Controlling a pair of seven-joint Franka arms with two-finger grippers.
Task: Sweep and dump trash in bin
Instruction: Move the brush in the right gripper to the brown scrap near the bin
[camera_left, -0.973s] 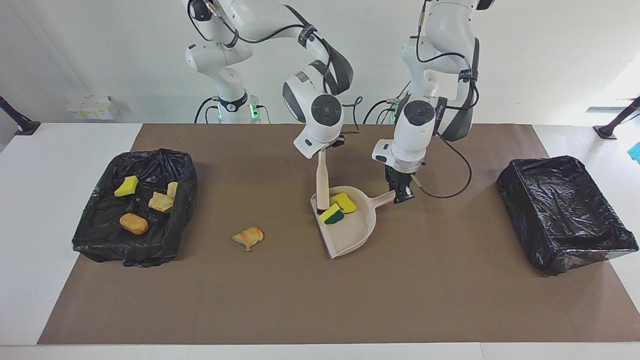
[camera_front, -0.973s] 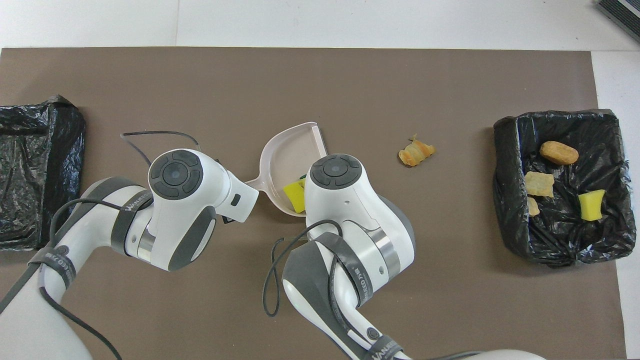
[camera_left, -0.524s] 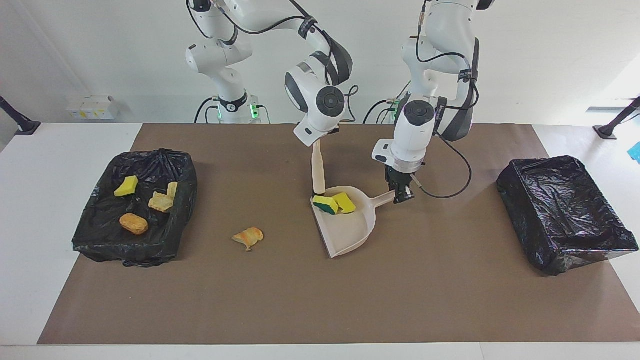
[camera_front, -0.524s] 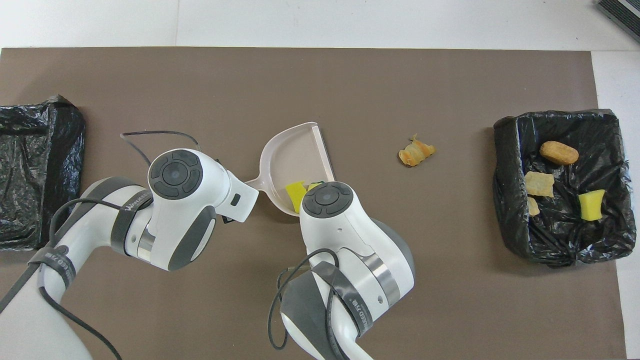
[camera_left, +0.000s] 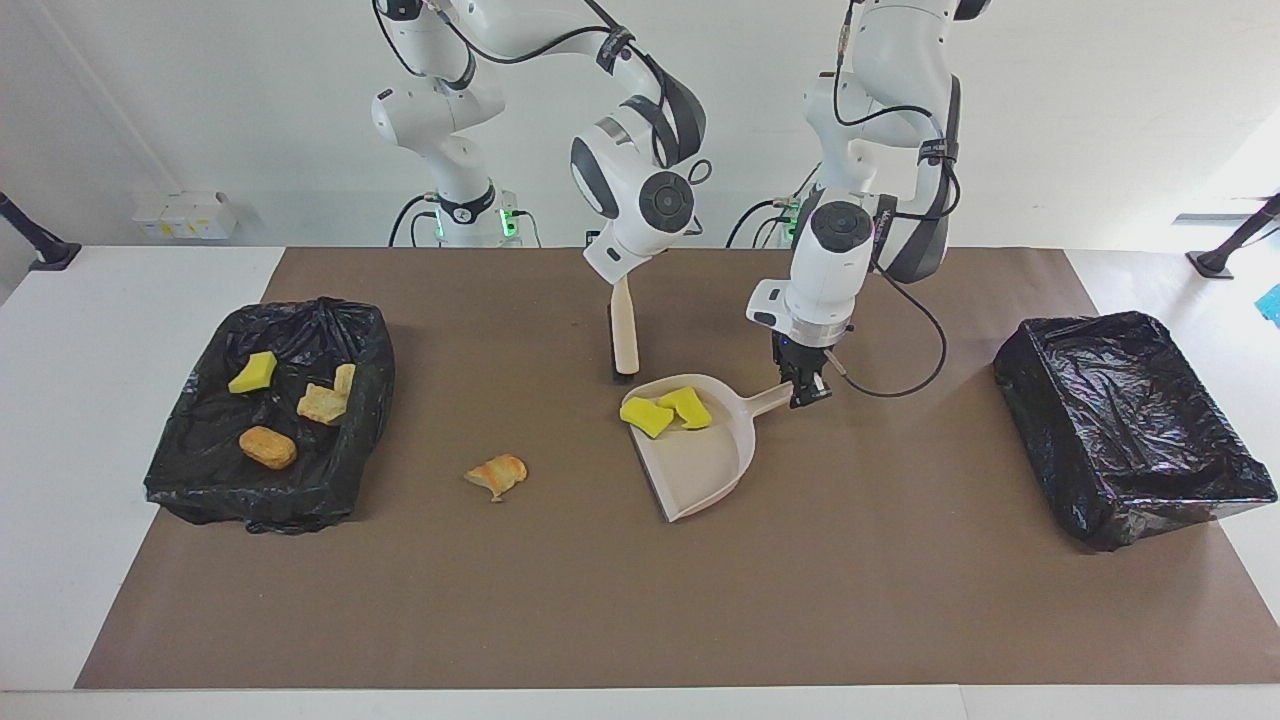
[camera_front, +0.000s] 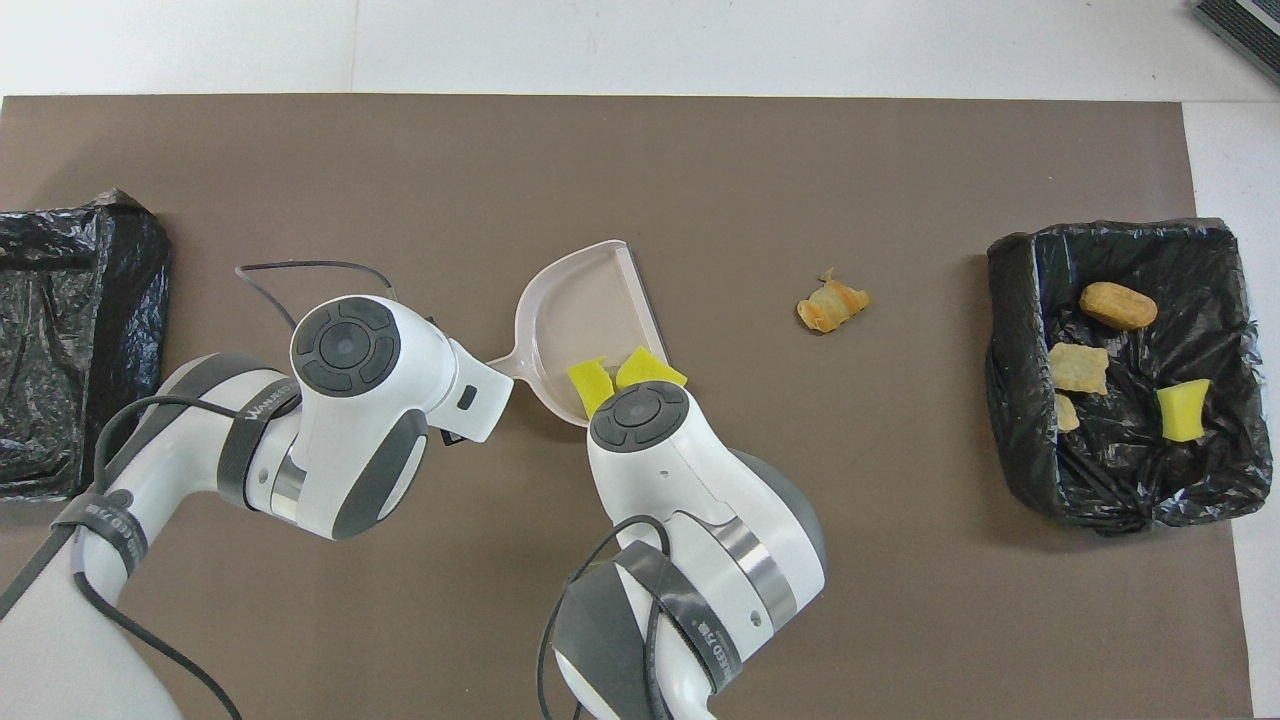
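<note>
My left gripper (camera_left: 806, 390) is shut on the handle of the beige dustpan (camera_left: 705, 460), which sits low at the middle of the mat. Two yellow sponge pieces (camera_left: 647, 416) (camera_left: 690, 406) lie in the pan near the handle; they also show in the overhead view (camera_front: 590, 384) (camera_front: 650, 369). My right gripper (camera_left: 622, 285) is shut on a beige brush (camera_left: 625, 340), held upright over the mat beside the pan's rim. A tan-orange bread lump (camera_left: 497, 473) lies on the mat between the pan and the filled bin (camera_left: 250, 500).
The black-lined bin at the right arm's end (camera_front: 1005, 380) holds a yellow sponge piece and several bread lumps. A second black-lined bin (camera_left: 1130, 425) stands at the left arm's end. A cable loops from the left wrist over the mat.
My right gripper has lifted the brush out of the dustpan and drawn it toward the robots. The green-backed sponge piece slid a little away from the handle and now shows yellow. The pan shifted slightly.
</note>
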